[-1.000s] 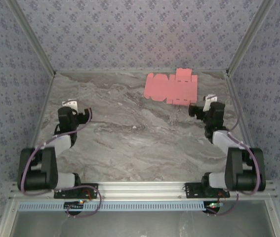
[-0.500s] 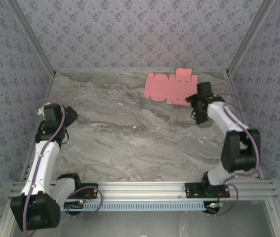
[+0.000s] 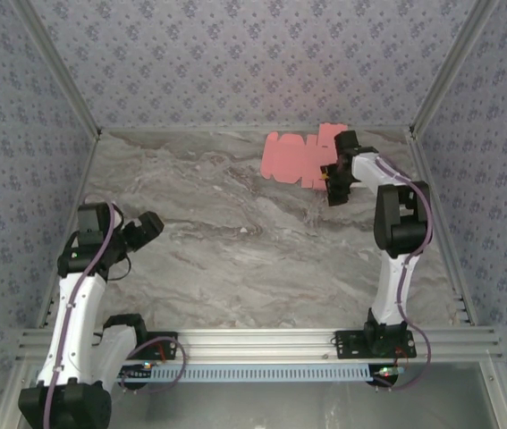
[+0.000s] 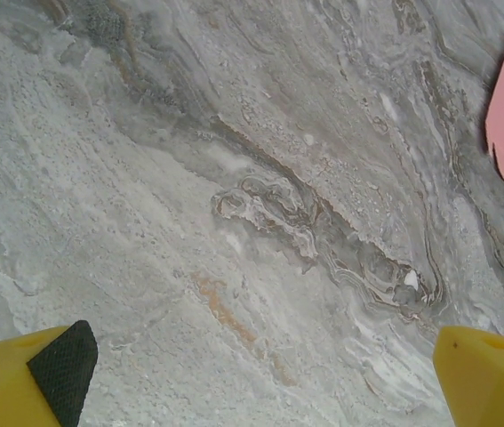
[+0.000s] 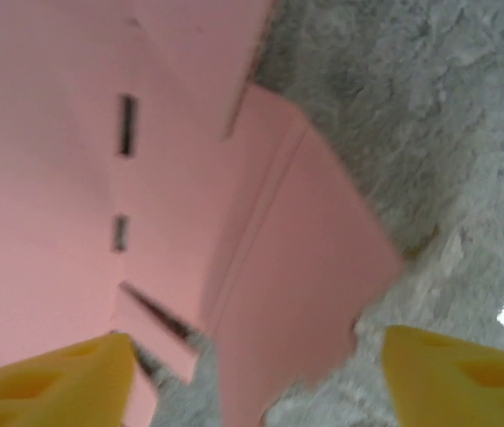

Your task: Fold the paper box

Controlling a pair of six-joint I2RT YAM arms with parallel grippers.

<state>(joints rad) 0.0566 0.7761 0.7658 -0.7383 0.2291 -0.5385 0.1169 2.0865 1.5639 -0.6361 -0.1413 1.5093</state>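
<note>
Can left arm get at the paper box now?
Probably, at a stretch: only bare table lies between the left pincer and the paper box; the right pincer hovers over its right end.
</note>
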